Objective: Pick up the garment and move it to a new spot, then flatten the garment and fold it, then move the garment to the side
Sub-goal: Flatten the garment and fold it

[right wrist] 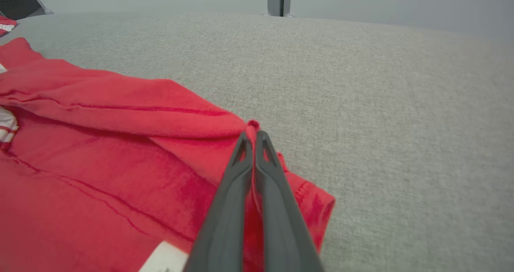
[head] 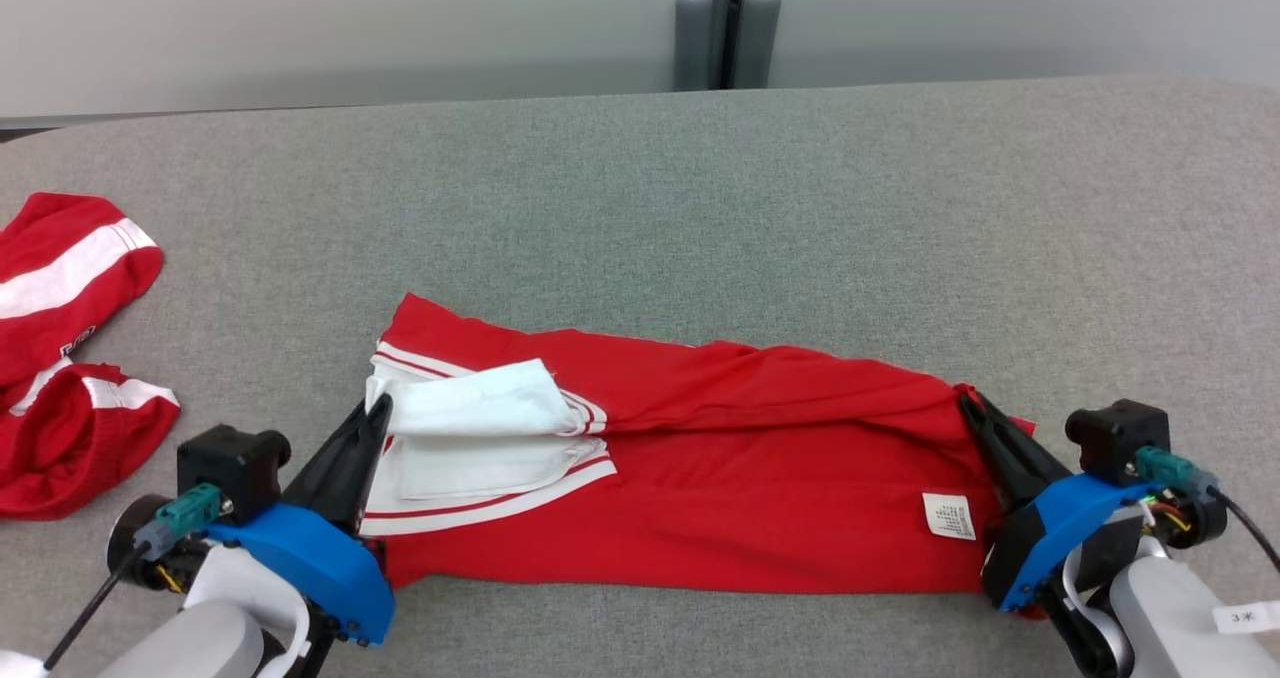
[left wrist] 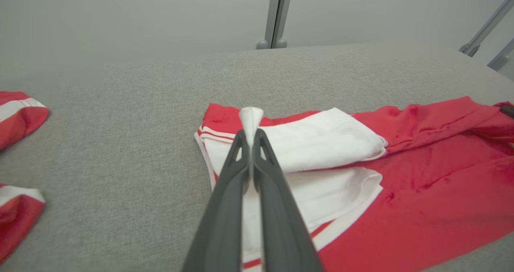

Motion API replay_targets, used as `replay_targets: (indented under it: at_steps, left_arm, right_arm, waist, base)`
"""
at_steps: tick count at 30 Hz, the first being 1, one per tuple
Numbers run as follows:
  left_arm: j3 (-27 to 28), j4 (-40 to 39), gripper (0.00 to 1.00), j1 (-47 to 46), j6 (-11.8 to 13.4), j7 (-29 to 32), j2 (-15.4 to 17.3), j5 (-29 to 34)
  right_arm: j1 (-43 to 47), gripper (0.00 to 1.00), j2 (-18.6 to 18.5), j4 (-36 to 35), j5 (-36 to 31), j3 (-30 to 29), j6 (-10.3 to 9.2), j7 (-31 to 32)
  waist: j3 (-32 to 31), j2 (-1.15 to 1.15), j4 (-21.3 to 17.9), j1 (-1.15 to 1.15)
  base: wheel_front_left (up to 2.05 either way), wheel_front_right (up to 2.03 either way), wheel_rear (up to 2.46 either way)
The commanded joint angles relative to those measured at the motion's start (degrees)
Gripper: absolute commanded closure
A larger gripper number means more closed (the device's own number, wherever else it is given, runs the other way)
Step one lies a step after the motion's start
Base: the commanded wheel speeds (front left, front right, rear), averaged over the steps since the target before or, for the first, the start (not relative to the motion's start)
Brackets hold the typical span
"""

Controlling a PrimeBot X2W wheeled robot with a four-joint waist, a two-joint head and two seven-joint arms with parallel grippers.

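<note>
The garment (head: 760,458) lies stretched along the near bench (head: 700,208), left gripper (head: 378,413) clamped on its white-trimmed end, right gripper (head: 968,405) on its red corner, so both should pull apart evenly and low to keep it flat.

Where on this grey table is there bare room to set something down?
Bare: the wide strip of grey cloth-covered table beyond the stretched red garment, up to the far edge. Crowded: the left edge, with crumpled red-and-white clothing.
</note>
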Motion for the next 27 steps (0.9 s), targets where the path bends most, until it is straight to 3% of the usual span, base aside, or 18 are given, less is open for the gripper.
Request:
replay_targets:
  at_steps: [1,5,6,7,8,16,19,21,27]
  left_arm:
    - [-0.37,-0.13,1.0,1.32,0.77,-0.54,0.48,0.06]
    - [-0.14,0.28,1.0,2.99,1.67,-1.24,0.06,-0.53]
    - [-0.03,0.35,0.52,3.44,2.11,-1.8,-0.21,-0.57]
    - [0.38,0.4,0.07,3.92,2.31,-2.53,-0.75,-1.16]
    - [0.64,0.61,0.0,4.35,2.66,-3.12,-0.94,-1.13]
    - [6.58,0.9,0.0,8.07,5.42,-7.18,-4.16,1.61]
    - [14.5,-1.52,0.0,10.97,6.98,-7.28,-7.84,8.84]
    - [16.5,-2.03,0.0,12.09,7.05,-7.29,-8.79,10.78]
    - [28.28,-4.8,0.0,17.72,5.29,-7.31,-15.29,21.36]
  right_arm:
    - [1.77,1.0,0.79,-0.75,-0.64,-0.36,0.01,-0.71]
    - [3.61,0.97,1.81,-1.95,-0.66,-1.11,0.01,-1.86]
    - [4.33,0.36,2.24,-2.43,-0.56,-1.26,0.01,-2.27]
    - [4.86,0.0,2.5,-2.84,-0.35,-1.54,0.01,-2.42]
    - [5.32,0.0,2.62,-3.46,-0.31,-1.83,0.01,-2.97]
    - [8.6,0.0,3.15,-9.26,0.5,-6.38,0.01,-4.02]
    - [8.91,0.0,4.3,-9.09,-0.02,-10.25,0.01,-2.26]
    - [8.84,0.0,4.95,-8.61,-0.04,-11.17,0.01,-1.58]
    - [8.04,0.0,8.27,-4.02,-1.4,-15.67,0.01,0.44]
  waist:
    - [-0.43,0.0,-0.07,0.01]
    - [-1.25,0.0,-0.25,0.01]
    - [-1.51,0.0,-0.39,0.01]
    - [-1.74,0.0,-0.45,0.01]
    - [-1.99,0.0,-0.51,0.01]
    - [-3.86,0.0,-1.12,0.01]
    - [-4.35,0.0,-0.89,0.01]
    - [-4.4,0.0,-0.83,0.01]
    - [-4.67,0.0,0.1,0.01]
  base:
    - [0.0,0.0,0.0]
    - [0.0,0.0,0.0]
    - [0.0,0.0,0.0]
    - [0.0,0.0,0.0]
    - [0.0,0.0,0.0]
    - [0.0,0.0,0.0]
    - [0.0,0.0,0.0]
    - [0.0,0.0,0.0]
    - [0.0,0.0,0.0]
